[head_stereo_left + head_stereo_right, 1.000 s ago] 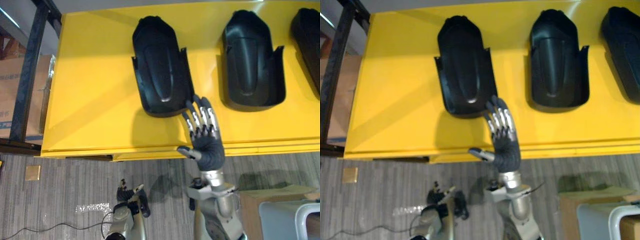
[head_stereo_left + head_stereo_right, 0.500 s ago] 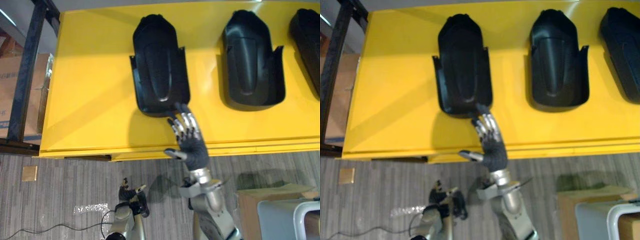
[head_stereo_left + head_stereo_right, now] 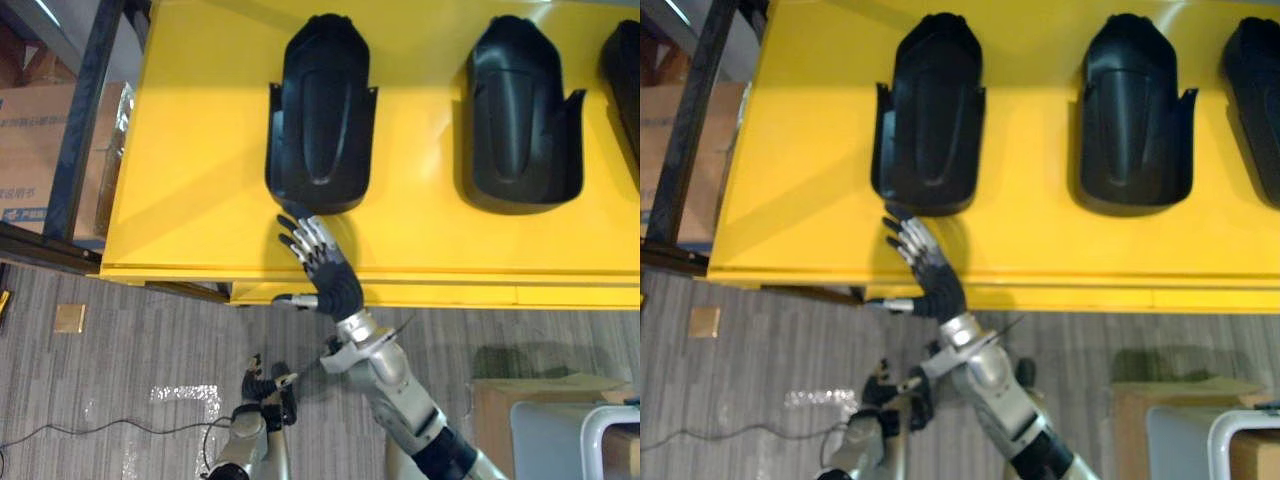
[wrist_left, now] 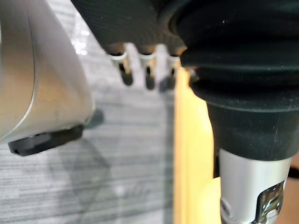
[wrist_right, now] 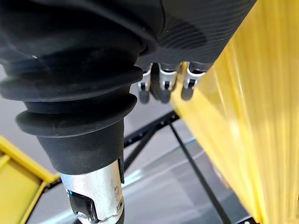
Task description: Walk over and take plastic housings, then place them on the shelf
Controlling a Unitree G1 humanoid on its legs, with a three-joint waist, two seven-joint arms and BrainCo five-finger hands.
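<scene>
Reading from the left, a cardboard box (image 3: 40,130) and a dark metal frame (image 3: 85,130) are noted beside the yellow worktop (image 3: 190,180). The left hand (image 3: 262,385) is seen low over the grey floor (image 3: 130,350), well apart from the worktop; whether it is wide or closed cannot be told. Three black plastic housings are laid flat on the worktop in a row: the left housing (image 3: 322,110), the middle housing (image 3: 525,110) and, cut by the frame edge, the right housing (image 3: 628,80). The right hand (image 3: 330,280) is held wide, fingers spread and empty, over the worktop's front edge, with its fingertips just beside the near end of the left housing. Contact cannot be confirmed.

Progress: the walk to the worktop is judged complete. No housing is grasped or lifted, so the pick-up is assessed as only at its approach. The taking of each housing and all placing on the shelf are left to do.

Change from one second ago: the whole view has shifted, so a camera move is recorded; the left housing has also turned, its near end swung to the left. Relative to the left housing, the right hand has been carried from the housing's near right corner across to its near left side, and the forearm is now angled further leftward.
</scene>
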